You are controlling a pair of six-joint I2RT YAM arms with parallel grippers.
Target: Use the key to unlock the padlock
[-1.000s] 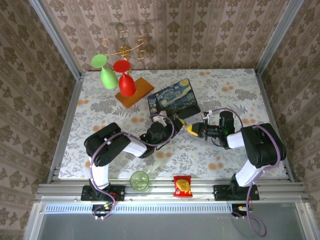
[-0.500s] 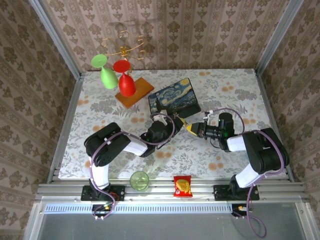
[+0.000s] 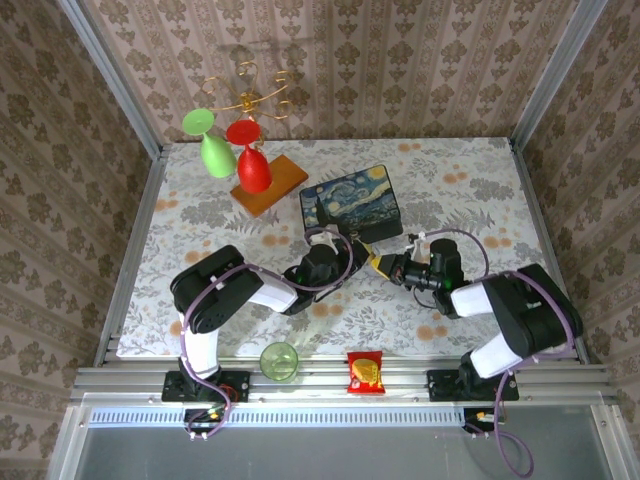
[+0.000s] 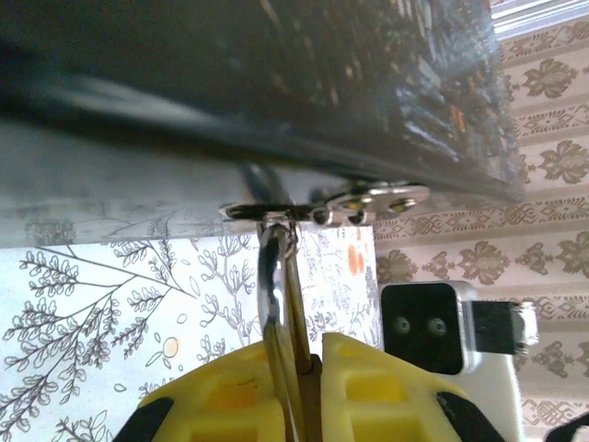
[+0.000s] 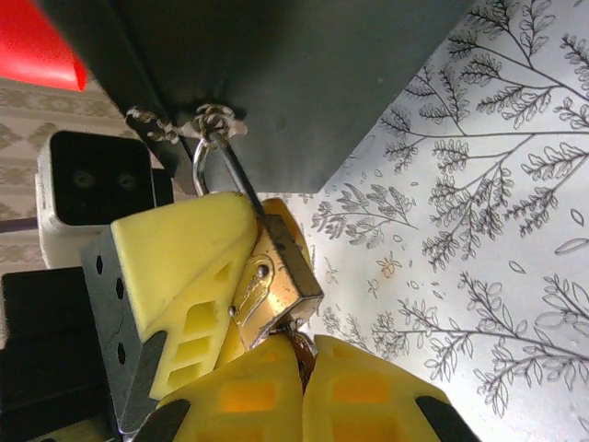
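1. Top external view: over the last second your right arm has mainly changed the angle of its wrist a little. The right end effector [image 3: 386, 265] now sits tight against the left end effector [image 3: 356, 256], just at 6 o'clock of the painted blue box [image 3: 350, 198] on the tabletop [image 3: 460, 180]. Your left arm has barely moved.
2. In the right wrist view, the padlock [image 5: 279, 276] hangs by its shackle [image 5: 197, 170] from the hasp [image 5: 217, 120] on the box's front. It is clear of the tabletop, between your two end effectors.
3. Your left end effector is all but closed, its yellow fingers [image 5: 184, 258] pinching the brass body from 9 o'clock. That grip has not changed.
4. Your right end effector is fully closed on the key [image 5: 296, 333], which enters the base of the padlock at 6 o'clock in that view.
5. The key is probably seated. The shackle looks unreleased, though one leg is hidden behind a finger. I judge the insertion done and the turn not yet made.
6. When you twist, keep the left grip firm, because a slack hold would let the body spin with the key or drag the box.
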